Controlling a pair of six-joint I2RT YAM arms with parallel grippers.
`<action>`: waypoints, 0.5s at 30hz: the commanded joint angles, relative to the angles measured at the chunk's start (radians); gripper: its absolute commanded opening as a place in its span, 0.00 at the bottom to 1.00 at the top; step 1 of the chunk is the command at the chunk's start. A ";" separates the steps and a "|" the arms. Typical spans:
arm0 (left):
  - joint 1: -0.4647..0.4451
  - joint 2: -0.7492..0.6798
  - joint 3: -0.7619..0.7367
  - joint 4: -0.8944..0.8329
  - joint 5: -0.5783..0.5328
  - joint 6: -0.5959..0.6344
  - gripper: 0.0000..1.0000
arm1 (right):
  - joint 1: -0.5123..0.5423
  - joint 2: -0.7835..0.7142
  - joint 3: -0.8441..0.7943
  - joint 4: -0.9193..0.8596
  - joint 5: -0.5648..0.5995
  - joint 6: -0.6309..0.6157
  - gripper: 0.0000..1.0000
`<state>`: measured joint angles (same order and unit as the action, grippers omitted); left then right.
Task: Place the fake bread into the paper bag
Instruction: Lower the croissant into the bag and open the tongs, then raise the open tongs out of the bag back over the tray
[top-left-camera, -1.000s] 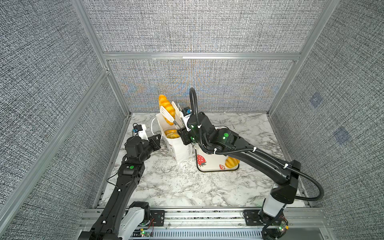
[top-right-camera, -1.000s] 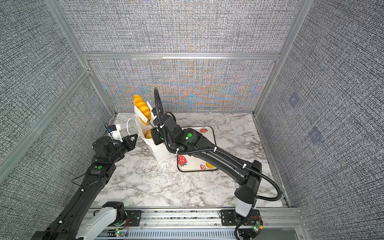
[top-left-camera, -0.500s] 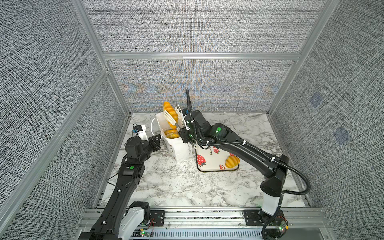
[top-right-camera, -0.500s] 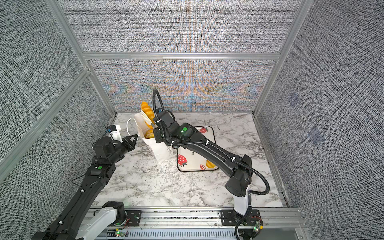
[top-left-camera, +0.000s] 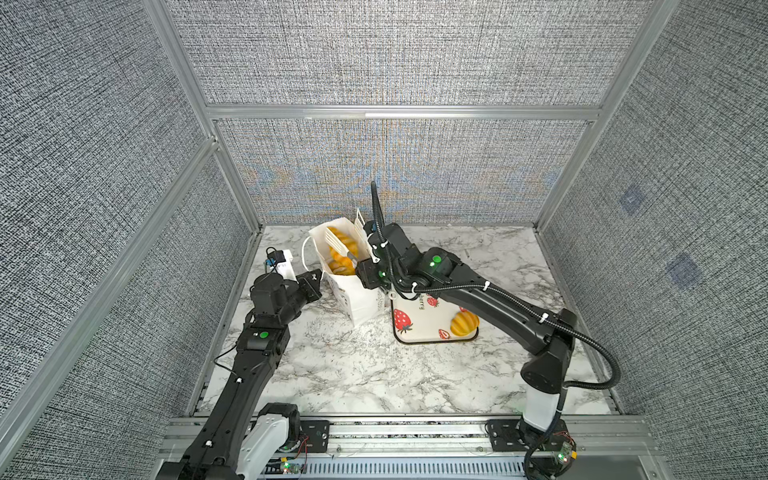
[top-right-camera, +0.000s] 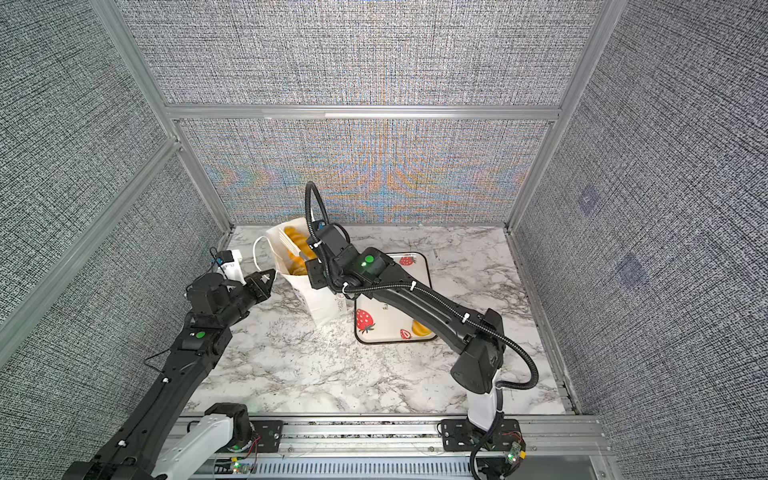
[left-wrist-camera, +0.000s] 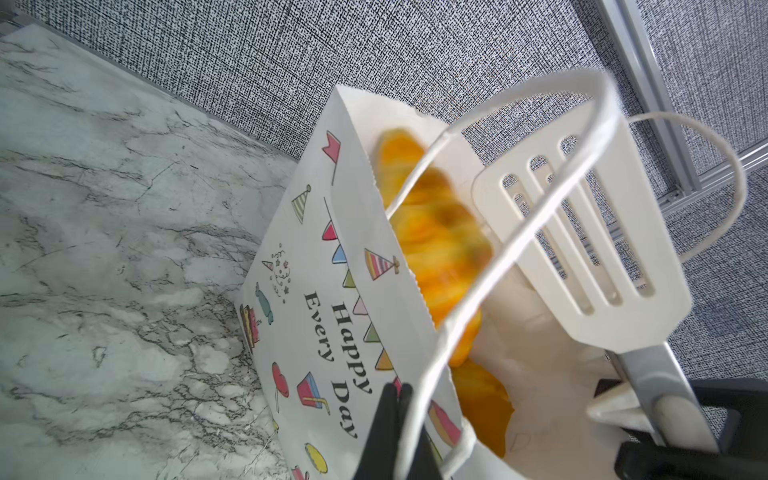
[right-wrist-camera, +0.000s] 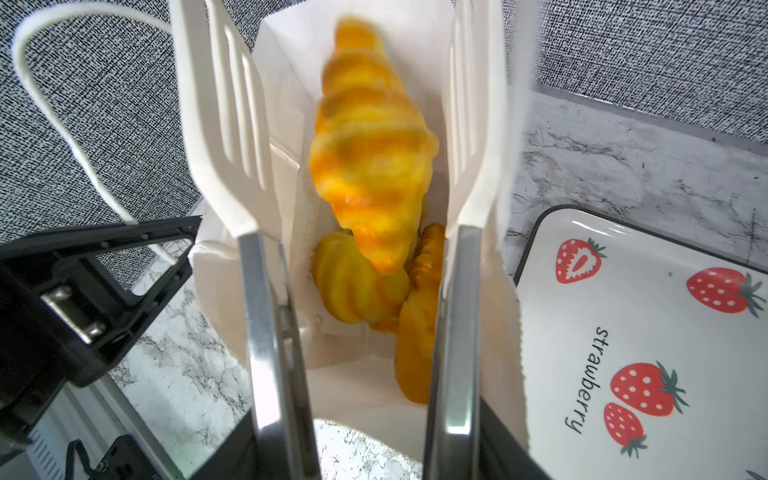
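The paper bag (top-left-camera: 358, 300) stands upright on the marble table (top-left-camera: 353, 374) with its mouth open. We see the left gripper (top-left-camera: 314, 277) at the bag's rim, clenched on one cord handle (left-wrist-camera: 494, 262). The right gripper (top-left-camera: 367, 271) sits at the bag's opposite rim and carries white slotted tongs (right-wrist-camera: 232, 137) that reach over the mouth. Its jaws are released, and the two blades stand apart and grip nothing.

Between the blades, in the bag's mouth, a croissant (right-wrist-camera: 370, 153) shows blurred. It is clear of one blade; whether it touches the other we cannot tell. Deeper in the bag lie more pieces of fake bread (right-wrist-camera: 353, 286).

Just beside the bag, on the right gripper's side, lies the strawberry tray (top-left-camera: 424, 328) — one ridged bun (top-left-camera: 464, 324) rests at its corner farthest from the bag.
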<state>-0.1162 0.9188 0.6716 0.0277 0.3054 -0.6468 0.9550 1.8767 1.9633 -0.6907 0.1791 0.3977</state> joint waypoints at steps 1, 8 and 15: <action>-0.002 -0.003 -0.001 0.007 -0.001 0.008 0.00 | 0.000 -0.016 0.007 0.011 0.008 0.009 0.58; -0.001 0.002 0.004 0.008 0.000 0.006 0.00 | 0.000 -0.058 0.007 -0.001 0.028 0.001 0.58; 0.000 0.009 0.004 0.014 0.004 0.002 0.00 | -0.001 -0.131 0.002 -0.023 0.070 -0.016 0.58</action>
<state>-0.1162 0.9253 0.6716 0.0280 0.3058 -0.6472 0.9554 1.7679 1.9636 -0.7212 0.2085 0.3931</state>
